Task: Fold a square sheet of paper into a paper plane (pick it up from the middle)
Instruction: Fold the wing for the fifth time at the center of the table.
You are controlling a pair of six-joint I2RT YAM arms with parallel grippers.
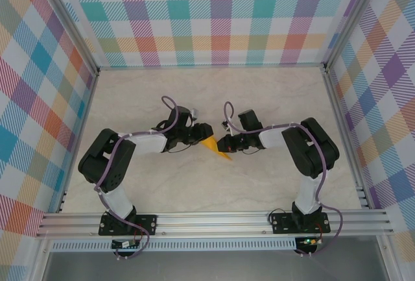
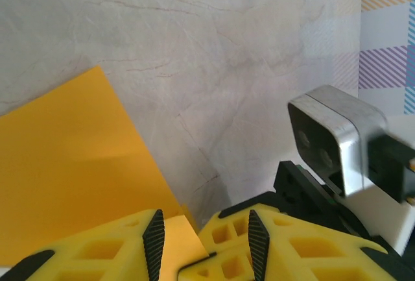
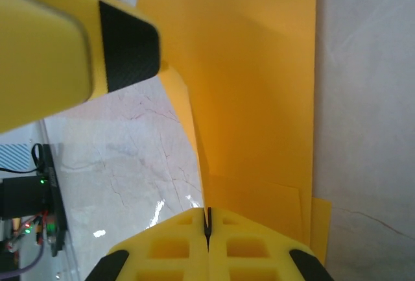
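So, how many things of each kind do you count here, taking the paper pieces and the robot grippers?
orange-yellow paper: 1
grippers: 2 (left gripper, right gripper)
Total: 3

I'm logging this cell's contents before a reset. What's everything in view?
paper: one, orange-yellow, partly folded, mid-table between the grippers
table: one, pale marble, under everything
walls: three, plaid in many colours, around the table
rail: one, silver, along the near edge
arms: two, black and white, bases at the rail
left gripper: one, yellow fingers with black pads, open at the paper's edge
right gripper: one, yellow, shut on the paper
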